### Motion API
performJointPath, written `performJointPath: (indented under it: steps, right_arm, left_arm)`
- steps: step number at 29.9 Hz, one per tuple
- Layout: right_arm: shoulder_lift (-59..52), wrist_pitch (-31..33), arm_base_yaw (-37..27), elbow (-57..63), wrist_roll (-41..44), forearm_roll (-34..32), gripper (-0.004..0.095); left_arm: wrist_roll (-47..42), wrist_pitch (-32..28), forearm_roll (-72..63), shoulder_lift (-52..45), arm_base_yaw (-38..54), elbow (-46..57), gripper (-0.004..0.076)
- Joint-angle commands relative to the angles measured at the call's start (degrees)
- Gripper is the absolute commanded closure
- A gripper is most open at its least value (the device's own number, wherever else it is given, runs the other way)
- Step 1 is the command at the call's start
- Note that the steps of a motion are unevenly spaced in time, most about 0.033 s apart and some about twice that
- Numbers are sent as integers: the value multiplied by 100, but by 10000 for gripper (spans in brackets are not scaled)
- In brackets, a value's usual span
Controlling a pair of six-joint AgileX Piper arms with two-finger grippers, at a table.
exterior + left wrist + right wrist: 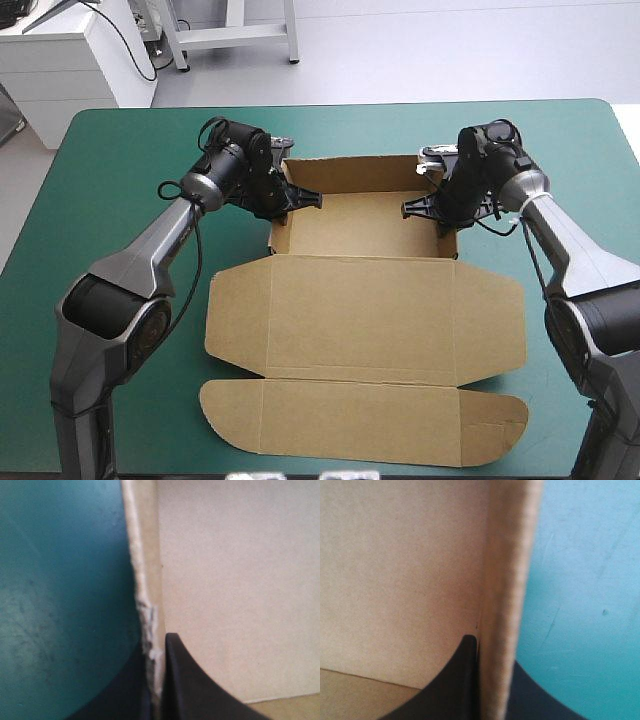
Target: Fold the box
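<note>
High view. Showing the box (360, 315) lying at the middle of the teal-green surface (120, 160). Standing as an open tray at the far half, with the lid and flaps lying flat toward the near edge. Gripping the tray's left wall with the left pincer (300, 198), one black finger inside and one outside. Gripping the tray's right wall with the right pincer (420, 207) in the same manner.

Left wrist view. Pinching the upright edge of the box (235, 580) with the left pincer (152, 655), all but pressed together, only the board's thickness lying between. Showing the wall's inner brown face beside one finger and the bare surface (60, 605) beside the other. Showing a whitish, frayed stretch along the edge just ahead of the fingertips.

Right wrist view. Pinching the opposite wall of the box (395, 570) with the right pincer (492, 652), likewise almost pressed together on the board. Showing the inner face and tray floor on one side, and the surface (585, 580) on the other.
</note>
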Motion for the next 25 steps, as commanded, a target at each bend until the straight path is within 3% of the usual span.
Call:
performJointPath:
  steps: [1, 12, 15, 21, 25]
  right_arm:
    - [-317, 113, 22, -149, -274, 149, 908]
    - [-317, 113, 22, -149, -278, -102, 871]
    - [-317, 113, 22, -149, -278, -102, 757]
    - [-317, 100, 22, -149, -278, -102, 562]
    - [-317, -32, 22, -174, -101, -102, 456]
  left_arm:
    - [45, 280, 0, -330, -36, -31, 731]
    - [237, 280, -58, -321, -36, -31, 713]
    - [237, 280, -58, -321, -25, -31, 628]
    - [237, 280, -38, -321, -25, -31, 316]
    - [237, 280, -24, -321, -25, -104, 284]
